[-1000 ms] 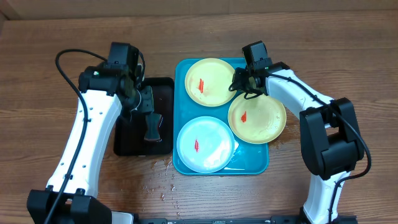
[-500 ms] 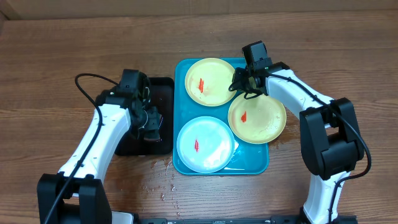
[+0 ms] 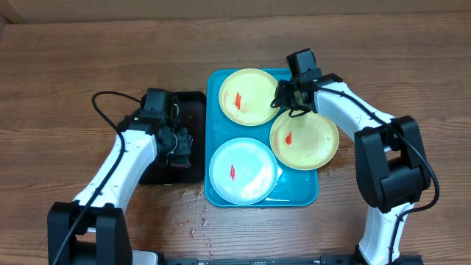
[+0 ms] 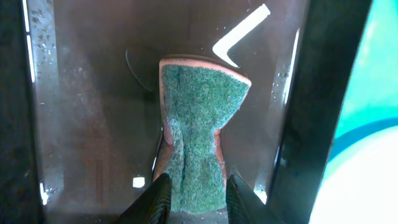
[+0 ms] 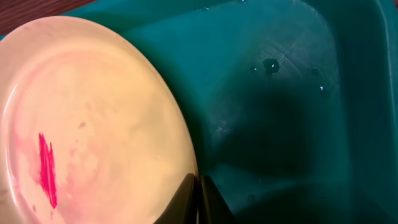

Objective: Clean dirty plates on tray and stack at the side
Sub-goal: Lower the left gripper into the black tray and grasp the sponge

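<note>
Overhead: three smeared plates (image 3: 239, 171) lie in tray (image 3: 309, 197). Left wrist: left fingers (image 4: 158, 196) part open above sponge (image 4: 202, 112) over black tray (image 3: 193, 110), left of tray. Right wrist: right fingers (image 5: 186, 199) pressed together at far plate (image 5: 93, 112) rim.

Large teal-blue rectangular plastic tray (image 3: 298, 190) crowded: back yellow-green round plastic plate (image 3: 249, 96), right yellow-green plate (image 3: 305, 143) overhanging right rim, mint-white plate (image 3: 243, 171) front-left. Right gripper (image 3: 283, 99), pinching back plate's rim, blocks gap between yellow plates. Left gripper (image 3: 179, 149) hovering part open over green sponge (image 4: 199, 118) fills black rectangular tray (image 3: 193, 103). Wooden table (image 3: 73, 44) open along back edge, front corners.
</note>
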`<state>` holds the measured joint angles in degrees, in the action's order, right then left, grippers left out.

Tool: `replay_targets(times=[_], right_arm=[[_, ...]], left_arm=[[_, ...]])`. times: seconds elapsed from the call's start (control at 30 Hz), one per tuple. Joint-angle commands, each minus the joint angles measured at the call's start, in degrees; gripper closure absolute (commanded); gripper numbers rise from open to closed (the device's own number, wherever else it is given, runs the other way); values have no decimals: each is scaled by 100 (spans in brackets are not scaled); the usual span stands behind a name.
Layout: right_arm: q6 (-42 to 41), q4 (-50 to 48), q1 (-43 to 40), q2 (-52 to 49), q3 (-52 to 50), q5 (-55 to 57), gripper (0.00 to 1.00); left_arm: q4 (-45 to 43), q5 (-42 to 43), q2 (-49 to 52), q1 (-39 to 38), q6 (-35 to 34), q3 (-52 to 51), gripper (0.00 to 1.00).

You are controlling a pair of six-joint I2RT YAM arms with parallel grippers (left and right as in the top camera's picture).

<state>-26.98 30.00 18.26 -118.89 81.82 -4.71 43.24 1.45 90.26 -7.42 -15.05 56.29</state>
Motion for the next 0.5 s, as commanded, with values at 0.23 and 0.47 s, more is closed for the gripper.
replay_targets(times=[0.23, 0.47], right_arm=[[-31, -35, 22, -72, -15, -7, 96], [-31, -31, 22, -72, -15, -7, 96]], left_arm=[[-398, 44, 42, -28, -7, -496, 69], [-728, 17, 42, -28, 28, -645, 69]])
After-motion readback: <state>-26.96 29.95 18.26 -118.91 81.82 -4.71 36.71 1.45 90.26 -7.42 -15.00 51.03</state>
